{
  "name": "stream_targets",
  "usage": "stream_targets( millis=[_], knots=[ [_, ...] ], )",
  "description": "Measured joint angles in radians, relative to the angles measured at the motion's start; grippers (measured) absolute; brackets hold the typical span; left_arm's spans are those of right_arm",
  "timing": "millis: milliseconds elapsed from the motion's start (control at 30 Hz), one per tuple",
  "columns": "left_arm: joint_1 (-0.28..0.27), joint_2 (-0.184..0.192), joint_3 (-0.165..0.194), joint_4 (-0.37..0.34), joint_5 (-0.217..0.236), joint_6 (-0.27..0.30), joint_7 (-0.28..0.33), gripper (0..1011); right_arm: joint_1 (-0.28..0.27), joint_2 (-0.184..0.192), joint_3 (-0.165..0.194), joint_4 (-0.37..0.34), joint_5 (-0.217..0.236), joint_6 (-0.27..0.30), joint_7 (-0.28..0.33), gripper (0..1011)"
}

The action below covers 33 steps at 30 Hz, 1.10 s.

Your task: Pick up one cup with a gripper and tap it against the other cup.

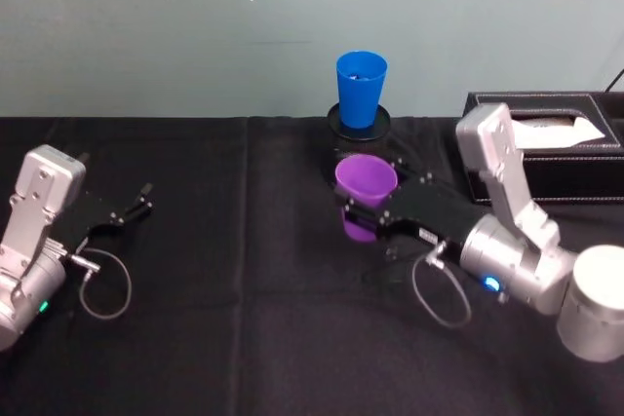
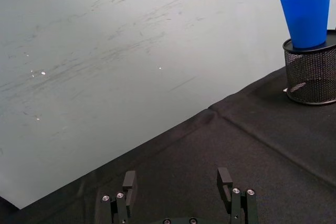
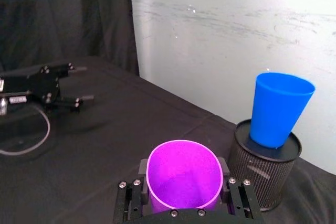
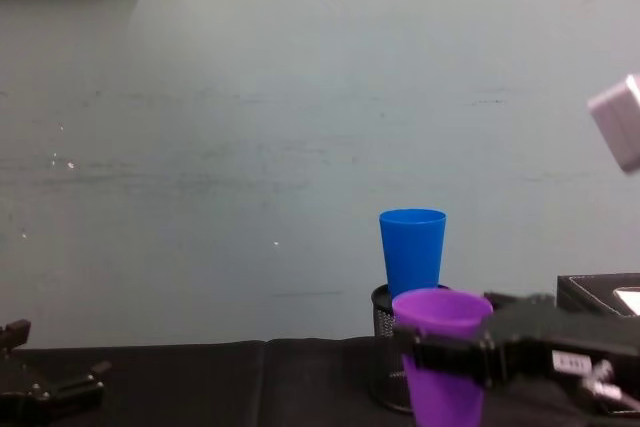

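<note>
My right gripper (image 1: 363,213) is shut on the purple cup (image 1: 366,182), one finger on each side of the whole cup just below the rim. The right wrist view shows the cup (image 3: 184,174) upright between the fingers (image 3: 143,169). The blue cup (image 1: 361,90) stands upright on top of a black wire-mesh pen pot (image 1: 359,129), just behind and above the purple one, with a gap between them. From the chest the purple cup (image 4: 440,312) sits in front of and below the blue cup (image 4: 412,250). My left gripper (image 1: 141,200) rests open at the far left.
A black tissue box (image 1: 565,143) stands at the back right, close behind my right arm. The table carries a black cloth (image 1: 244,338), and a pale wall rises right behind the pen pot. Loose cable loops hang by both wrists.
</note>
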Motion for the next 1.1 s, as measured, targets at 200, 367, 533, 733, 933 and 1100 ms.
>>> stream_targets(
  millis=[200,367,533,733,933,1100],
  knots=[
    [0.0,0.0,0.0,0.0,0.0,0.0,0.0,1000,-0.035,-0.01,-0.001,0.033,-0.042,-0.062,-0.01,738],
    [0.0,0.0,0.0,0.0,0.0,0.0,0.0,1000,-0.035,-0.029,0.009,0.088,-0.046,-0.083,-0.002,739],
    [0.0,0.0,0.0,0.0,0.0,0.0,0.0,1000,-0.028,-0.05,0.021,0.133,-0.036,-0.09,0.026,738],
    [0.0,0.0,0.0,0.0,0.0,0.0,0.0,1000,-0.025,-0.06,0.027,0.152,-0.035,-0.091,0.045,738],
    [0.0,0.0,0.0,0.0,0.0,0.0,0.0,1000,-0.022,-0.066,0.03,0.167,-0.036,-0.091,0.06,739],
    [0.0,0.0,0.0,0.0,0.0,0.0,0.0,1000,-0.019,-0.071,0.031,0.178,-0.035,-0.079,0.063,739]
  ],
)
